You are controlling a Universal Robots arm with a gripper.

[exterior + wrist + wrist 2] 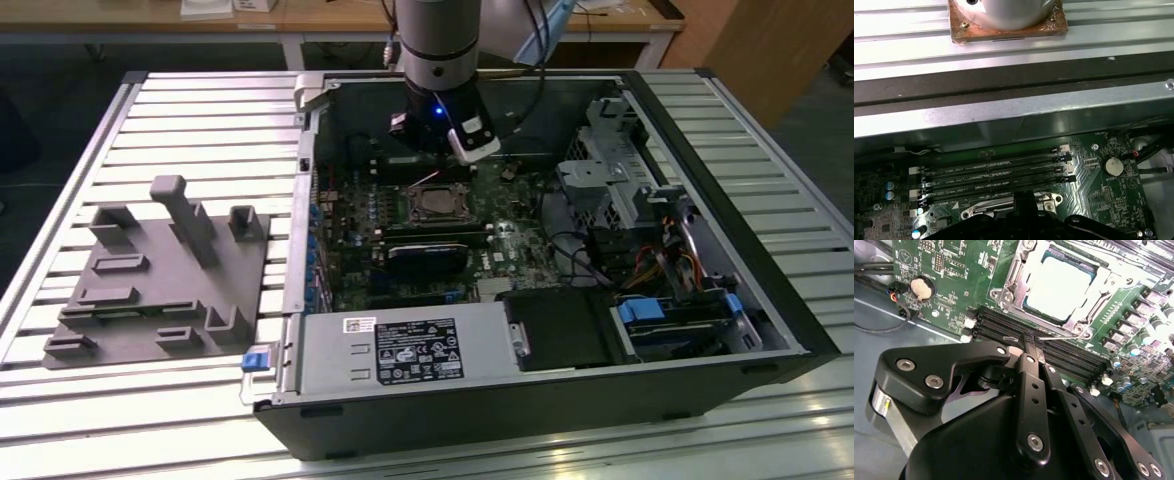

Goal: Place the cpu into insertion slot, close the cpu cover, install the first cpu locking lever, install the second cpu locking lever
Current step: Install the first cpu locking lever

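An open computer case (534, 425) lies on its side on the slatted metal table (200, 110), taking up the table's middle and the exterior view's right. A grey moulded tray (147, 290) with raised blocks rests just beside it, toward the table's edge at the exterior view's left.

The case holds a green circuit board (354, 240). There is a silver power box (394, 352) along the near wall and a black card (427, 258) standing on the board's middle. Toward the far wall is the insertion slot (414, 205), and the cpu (1061, 287) lies flat inside it, pale face up. The cpu cover (1018, 275) is down over the chip, framing it through its window.

The arm reaches into the case at the far wall. In the second wrist view the pincer (1029, 344) is narrow, with its fingers drawn together. Its tip is over the long memory slots (1004, 325) and right at the end of a thin silver lever (1061, 338) that slants up and away from the socket's corner. I cannot tell whether the tip pinches the lever or only touches it. A round coin battery (921, 287) sits on the board, well apart from the socket.
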